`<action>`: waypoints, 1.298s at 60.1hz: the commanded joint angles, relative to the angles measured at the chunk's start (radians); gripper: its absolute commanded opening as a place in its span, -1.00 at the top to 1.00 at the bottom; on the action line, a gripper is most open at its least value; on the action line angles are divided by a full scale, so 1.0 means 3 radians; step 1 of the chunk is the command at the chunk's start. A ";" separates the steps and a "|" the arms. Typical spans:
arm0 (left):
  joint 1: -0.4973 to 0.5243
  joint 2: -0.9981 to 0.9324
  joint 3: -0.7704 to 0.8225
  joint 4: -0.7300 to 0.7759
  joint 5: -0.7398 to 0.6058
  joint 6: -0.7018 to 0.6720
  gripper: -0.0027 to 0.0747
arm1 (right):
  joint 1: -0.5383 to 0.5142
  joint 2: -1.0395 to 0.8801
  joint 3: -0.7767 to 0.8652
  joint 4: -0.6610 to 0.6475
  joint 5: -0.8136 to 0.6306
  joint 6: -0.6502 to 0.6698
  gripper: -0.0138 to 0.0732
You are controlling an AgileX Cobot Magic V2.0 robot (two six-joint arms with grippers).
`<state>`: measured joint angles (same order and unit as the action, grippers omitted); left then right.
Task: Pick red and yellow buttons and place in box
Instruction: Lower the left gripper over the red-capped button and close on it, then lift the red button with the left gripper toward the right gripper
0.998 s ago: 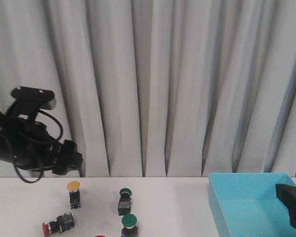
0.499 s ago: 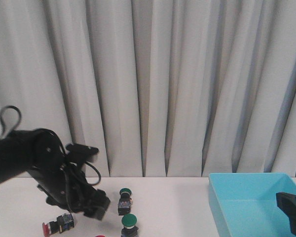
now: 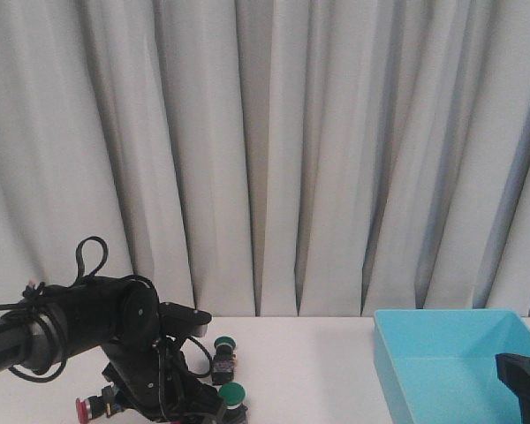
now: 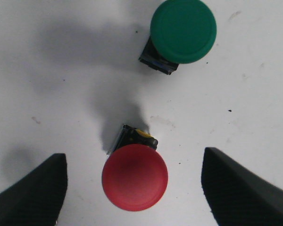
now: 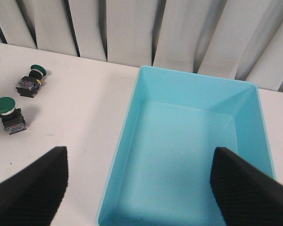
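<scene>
Backdrop first: grey curtain (image 3: 318, 159) fills the rear, white table (image 3: 309, 362) below it. Box (image 3: 442, 362), light-blue bin, sits at about 4 o'clock in front view, inside bare in right wrist view (image 5: 188, 141). Left arm (image 3: 115, 344) is bent low over the table at 7 o'clock, covering part of the button cluster. Left gripper (image 4: 132, 188) spread wide, both fingers (image 4: 30, 195) clear of everything, a red button (image 4: 134, 176) standing upright on the table between them, cap facing the camera, not touched. A green button (image 4: 183, 30) stands upright well beyond it, roughly 1 o'clock from the red cap in that view. Right gripper (image 5: 139, 188) also spread wide, holding nothing, hovering over the near end of the box; only a dark corner of it shows at 4 o'clock in front view (image 3: 526, 384). Front view also shows a second red button (image 3: 87, 407) lying on its side at the arm's left edge, and two green buttons just right of the arm, one farther back (image 3: 223, 357), one nearer (image 3: 232, 394).
</scene>
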<state>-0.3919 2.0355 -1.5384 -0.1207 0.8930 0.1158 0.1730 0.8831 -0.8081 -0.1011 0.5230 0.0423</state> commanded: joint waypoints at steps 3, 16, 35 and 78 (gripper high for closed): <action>-0.0015 -0.0130 -0.0100 -0.0045 -0.0093 -0.0066 -0.53 | 0.0009 -0.0019 -0.0115 -0.0007 -0.0201 -0.0036 -0.67; -0.0015 -0.0120 -0.0100 -0.0038 -0.0096 -0.0079 -0.53 | 0.0009 -0.0019 -0.0115 -0.0007 -0.0201 -0.0036 -0.67; -0.0015 -0.0105 -0.0100 -0.0019 -0.0099 -0.0076 -0.53 | 0.0009 -0.0019 -0.0115 0.0002 -0.0197 -0.0036 -0.67; -0.0015 0.0006 -0.0100 0.0047 -0.0054 -0.0044 -0.10 | 0.0009 -0.0019 -0.0115 0.0005 -0.0151 -0.0036 -0.67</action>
<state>-0.3919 2.0926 -1.5387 -0.0992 0.9016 0.1059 0.1730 0.8831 -0.8081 -0.0981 0.5398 0.0423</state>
